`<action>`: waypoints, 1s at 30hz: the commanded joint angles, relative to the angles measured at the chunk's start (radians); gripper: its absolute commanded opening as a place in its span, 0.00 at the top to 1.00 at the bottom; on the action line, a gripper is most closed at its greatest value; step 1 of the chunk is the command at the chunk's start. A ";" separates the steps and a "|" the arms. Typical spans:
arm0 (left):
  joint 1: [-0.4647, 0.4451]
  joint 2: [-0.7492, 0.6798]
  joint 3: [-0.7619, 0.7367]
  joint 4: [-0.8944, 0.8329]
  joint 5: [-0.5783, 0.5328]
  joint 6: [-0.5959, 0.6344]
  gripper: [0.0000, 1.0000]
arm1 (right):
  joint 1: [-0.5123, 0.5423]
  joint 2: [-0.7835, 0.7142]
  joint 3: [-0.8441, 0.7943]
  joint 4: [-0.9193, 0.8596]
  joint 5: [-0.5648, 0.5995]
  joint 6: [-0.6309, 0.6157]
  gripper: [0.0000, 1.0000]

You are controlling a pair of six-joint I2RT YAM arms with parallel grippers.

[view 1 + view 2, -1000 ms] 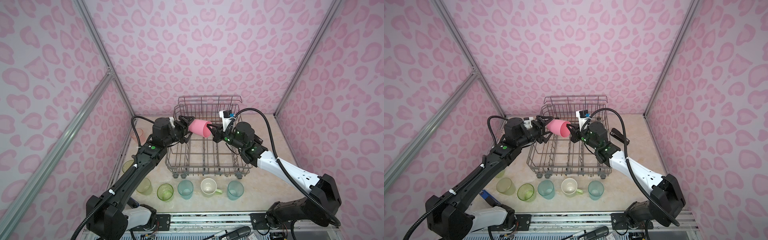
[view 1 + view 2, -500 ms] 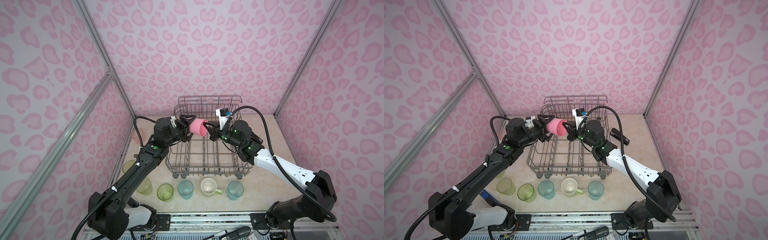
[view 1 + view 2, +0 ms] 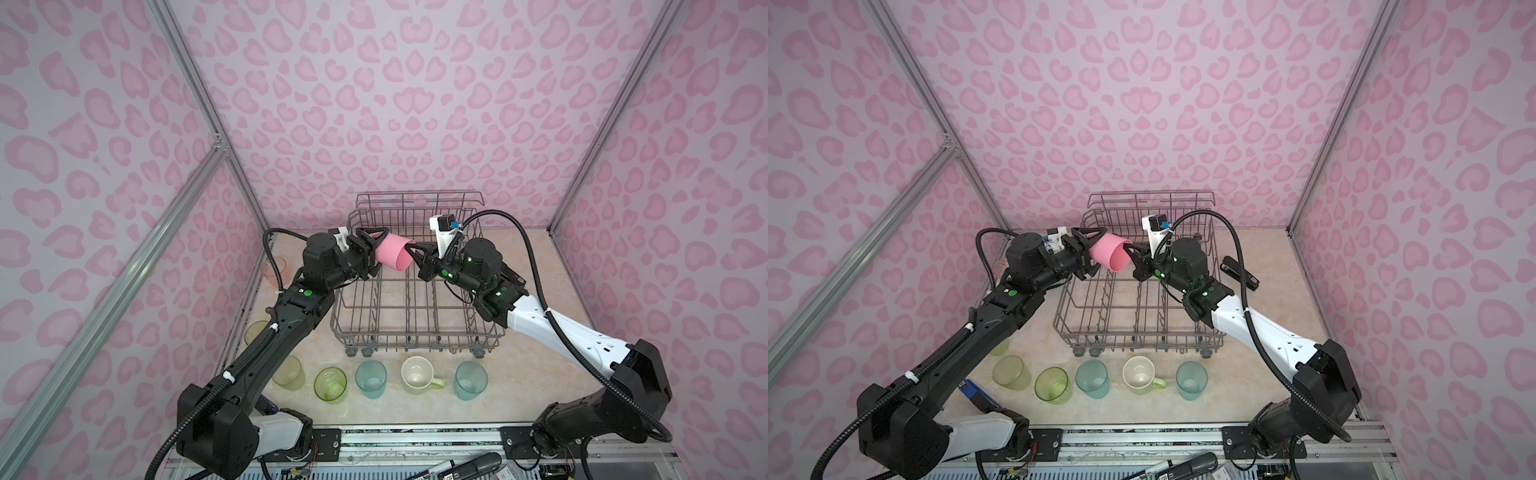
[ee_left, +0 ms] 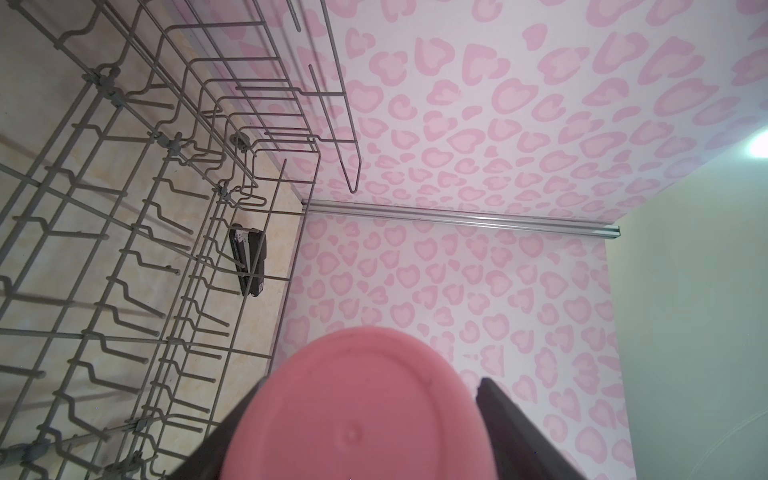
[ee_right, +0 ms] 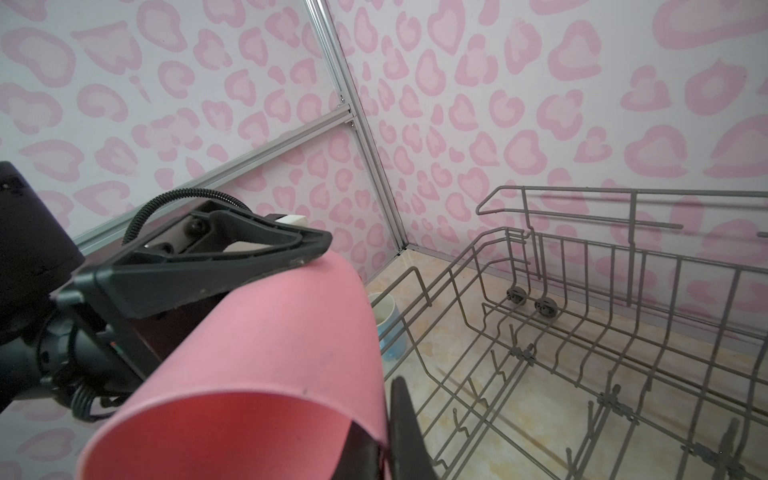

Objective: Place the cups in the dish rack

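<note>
Over the 11 o'clock part of the dish rack [image 3: 419, 195], in both top views, a pink cup [image 3: 392, 255] hangs on its side in the air, base toward 9 o'clock and mouth toward 4 o'clock. The right gripper [image 3: 412, 254] is clenched on the rim, one finger inside the cup and one outside. The left gripper [image 3: 377, 251] straddles the base end. One finger [image 5: 187, 278] lies along the cup's wall, but I cannot tell whether these jaws clamp it.

At 6 o'clock of the rack a row stands upright on the table [image 3: 540, 374]: yellow-green tumbler [image 3: 289, 372], green tumbler [image 3: 330, 384], teal tumbler [image 3: 370, 379], pale green mug [image 3: 417, 375], second teal tumbler [image 3: 471, 379]. A salmon tumbler [image 3: 275, 270] stands at 9 o'clock, by the wall. A black stapler [image 3: 1239, 272] lies at 3 o'clock, just beside the rack. The right wrist view shows a light-blue mug [image 5: 388, 328] just outside the rack's wall.
</note>
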 commanded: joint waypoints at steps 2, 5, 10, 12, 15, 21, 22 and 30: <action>0.007 -0.006 0.025 0.050 -0.010 0.106 0.32 | 0.002 0.010 0.007 -0.026 -0.013 -0.009 0.76; 0.019 -0.005 0.038 0.012 -0.030 0.180 0.33 | 0.001 0.003 0.001 -0.044 -0.002 -0.019 0.59; 0.027 -0.011 0.062 -0.041 -0.108 0.348 0.33 | -0.007 -0.017 -0.005 -0.121 0.025 -0.040 0.48; 0.027 -0.009 0.073 -0.074 -0.149 0.418 0.33 | -0.012 -0.028 -0.015 -0.158 0.067 -0.036 0.46; 0.026 0.003 0.090 -0.100 -0.203 0.533 0.33 | -0.025 -0.046 -0.024 -0.231 0.111 -0.025 0.46; -0.012 0.056 0.114 -0.104 -0.335 0.806 0.33 | -0.034 -0.089 -0.088 -0.300 0.194 -0.022 0.44; -0.024 0.072 0.123 -0.107 -0.372 0.850 0.33 | -0.036 -0.092 -0.091 -0.317 0.209 -0.027 0.45; -0.103 0.266 0.228 -0.084 -0.636 1.079 0.33 | -0.044 -0.151 -0.190 -0.330 0.262 -0.019 0.45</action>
